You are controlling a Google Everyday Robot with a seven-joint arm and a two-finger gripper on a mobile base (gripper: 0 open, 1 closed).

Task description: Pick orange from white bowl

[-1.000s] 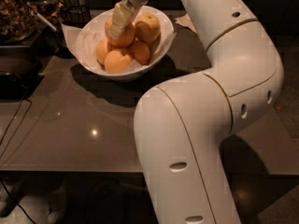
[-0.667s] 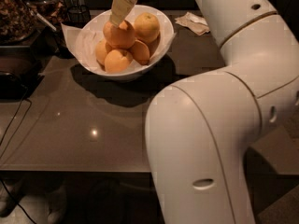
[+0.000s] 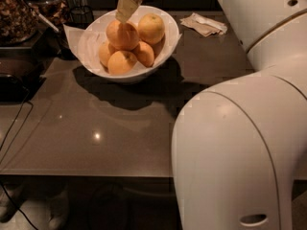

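Note:
The white bowl (image 3: 91, 42) with paper lining stands at the back of the dark table and holds several oranges. The orange (image 3: 122, 35), the largest and deep orange, lies on top of the pile at the bowl's back left. A paler yellowish orange (image 3: 151, 28) lies to its right, and smaller ones (image 3: 121, 62) lie in front. My gripper (image 3: 126, 5) comes down from the top edge and its cream tip meets the top of the orange. My white arm (image 3: 240, 143) fills the right side of the view.
A crumpled paper napkin (image 3: 207, 24) lies to the right of the bowl. Dark containers and a jar of brown pieces (image 3: 19, 18) stand at the back left. A black cable (image 3: 14, 128) hangs at the table's left edge.
The gripper has risen from down among the oranges to the top of the largest one. The orange has stayed at about the same place. My arm has swung nearer and covers more of the right side.

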